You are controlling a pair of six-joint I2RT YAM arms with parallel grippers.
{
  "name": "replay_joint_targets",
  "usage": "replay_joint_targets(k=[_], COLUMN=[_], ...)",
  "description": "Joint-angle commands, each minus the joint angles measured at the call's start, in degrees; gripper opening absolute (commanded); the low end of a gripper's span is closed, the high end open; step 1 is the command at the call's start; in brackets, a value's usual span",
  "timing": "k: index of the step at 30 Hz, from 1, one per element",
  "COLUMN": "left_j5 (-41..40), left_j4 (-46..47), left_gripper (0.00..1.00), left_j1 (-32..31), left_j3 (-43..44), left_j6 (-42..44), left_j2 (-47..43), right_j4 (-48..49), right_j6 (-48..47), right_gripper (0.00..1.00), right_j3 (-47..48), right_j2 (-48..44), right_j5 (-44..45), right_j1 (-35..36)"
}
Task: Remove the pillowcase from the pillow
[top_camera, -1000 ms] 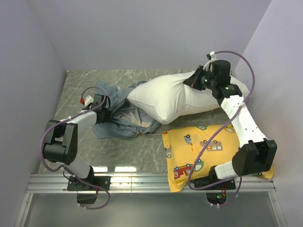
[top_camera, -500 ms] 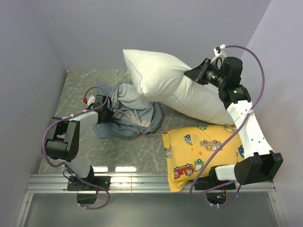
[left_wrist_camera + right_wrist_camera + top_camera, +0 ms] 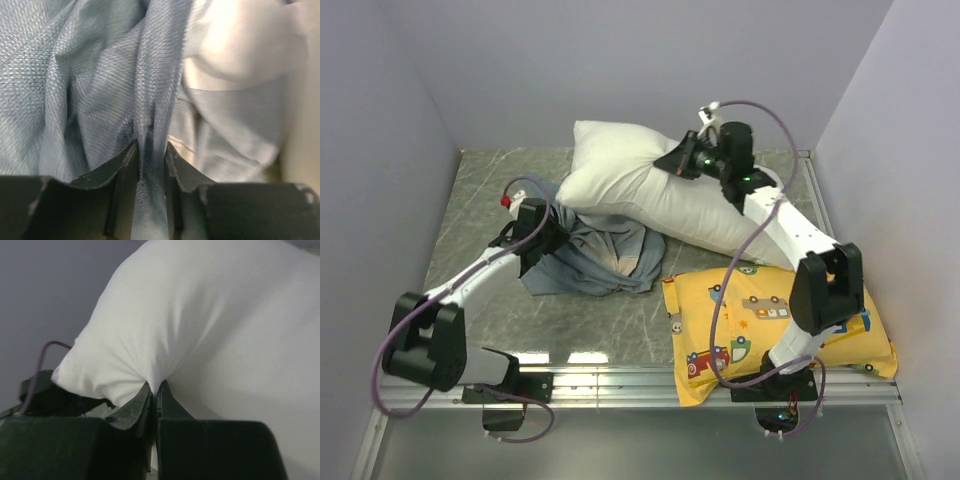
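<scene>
- The pillowcase (image 3: 592, 255) is lying in a crumpled heap on the desk (image 3: 480, 190), left of the middle and just beside the yellow cloth (image 3: 770, 310).
- The pillow (image 3: 640, 190) is sitting behind the heap, bare and white, with its near edge leaning over the top of the cloth. It is looking all the way out of the cover.
- The left tool (image 3: 148, 157) is standing with its jaws a little apart, and a fold of blue cloth is running between them. The close view is blurry, so I cannot tell if it is squeezing the fold or just sitting loosely around it.
- The right tool (image 3: 155, 389) is pressing its jaws together on a small pinch of the pillow's white skin, up near the top.
- The pillowcase is looking thin, floppy and light. It is bunching up anywhere it is touched, so a fold or the edge hem is looking like the best place to pinch.
- The pillow is looking puffy and soft, big but not heavy. A small pinch is only pulling its skin into a point, so a corner or seam is looking like a firmer hold.
</scene>
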Motion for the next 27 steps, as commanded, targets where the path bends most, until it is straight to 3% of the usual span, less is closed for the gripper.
replay_joint_targets(k=[1, 8, 15, 18, 22, 27], left_j5=[-0.23, -7.53, -5.08, -1.92, 1.34, 4.06], left_j4=[-3.49, -13.96, -15.46, -13.88, -13.87, -11.69], left_gripper=[0.32, 0.36, 0.47, 0.56, 0.59, 0.65], left_j1=[-0.34, -0.34, -0.34, -0.34, -0.34, -0.34], left_j3=[0.90, 5.12, 10.14, 10.93, 12.68, 12.08], left_j6=[1.66, 5.25, 10.26, 12.37, 14.05, 15.63], left_j2=[-7.05, -22.07, -22.09, -21.92, -20.77, -21.82], right_j4=[9.95, 13.82, 10.40, 6.37, 0.65, -4.27], right_j6=[-1.17, -4.58, -7.23, -8.28, -9.77, -11.36], right_gripper=[0.00, 0.00, 0.00, 0.16, 0.46, 0.66], right_j3=[3.72, -9.36, -15.53, -14.84, -13.25, -13.51], right_j2=[1.00, -1.18, -2.23, -4.87, -9.17, -16.02], right_j5=[1.02, 4.80, 9.45, 11.21, 14.46, 18.86], right_j1=[4.97, 11.73, 13.33, 13.33, 13.41, 12.89])
